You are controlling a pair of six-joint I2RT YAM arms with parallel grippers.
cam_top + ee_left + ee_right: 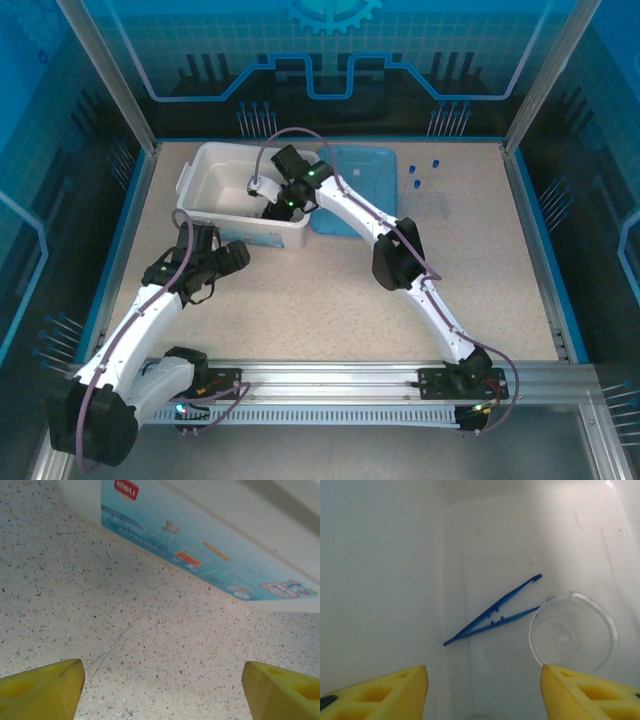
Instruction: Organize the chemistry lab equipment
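Dark-blue tweezers lie on the floor of the white tub, with a clear glass beaker standing beside their tips. My right gripper hangs open just above them with nothing between its fingers; from above it reaches down into the tub. Clear tubes with blue caps lie on the table to the right of the light-blue lid. My left gripper is open and empty over bare tabletop, close to the tub's labelled front wall; from above it sits by the tub's near side.
The lid lies flat against the tub's right side. My right arm stretches diagonally across the middle of the table. Blue raised borders bound the speckled tabletop, and a metal rail runs along the near edge.
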